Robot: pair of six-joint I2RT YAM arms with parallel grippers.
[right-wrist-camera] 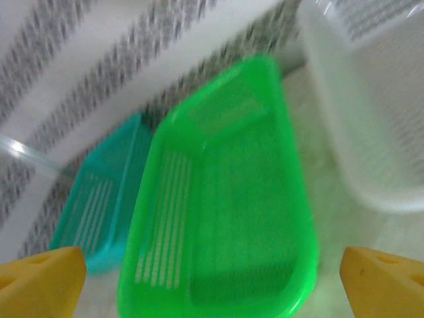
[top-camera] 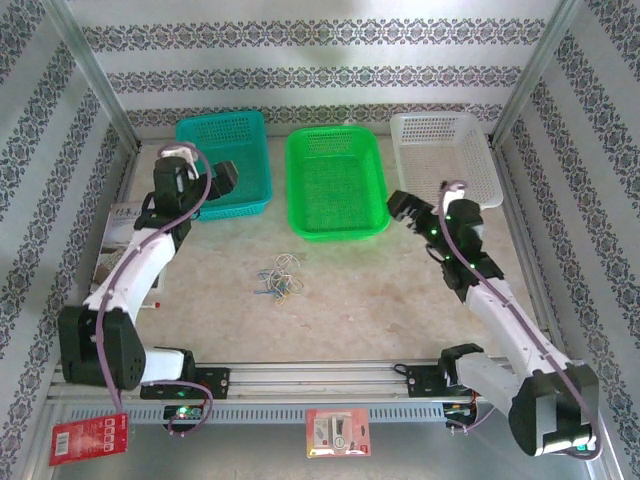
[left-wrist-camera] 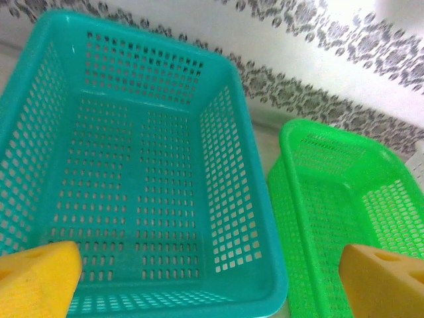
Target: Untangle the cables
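A small tangle of thin cream, yellow and blue cables (top-camera: pixel 279 280) lies in loose loops on the table, between the two arms and in front of the green basket. My left gripper (top-camera: pixel 226 176) hangs over the teal basket, far from the tangle; in its wrist view the gripper (left-wrist-camera: pixel 211 281) is open, its yellow fingertips (left-wrist-camera: pixel 36 278) wide apart with nothing between them. My right gripper (top-camera: pixel 398 208) sits by the green basket's right side. In its wrist view that gripper (right-wrist-camera: pixel 212 281) is open too, yellow fingertips (right-wrist-camera: pixel 381 278) at the frame's corners.
Three baskets stand along the back: teal (top-camera: pixel 228 160), green (top-camera: pixel 334 180) and white (top-camera: pixel 447 152). Papers or a box (top-camera: pixel 122 228) lie at the left wall behind the left arm. Patterned walls and metal posts enclose the table.
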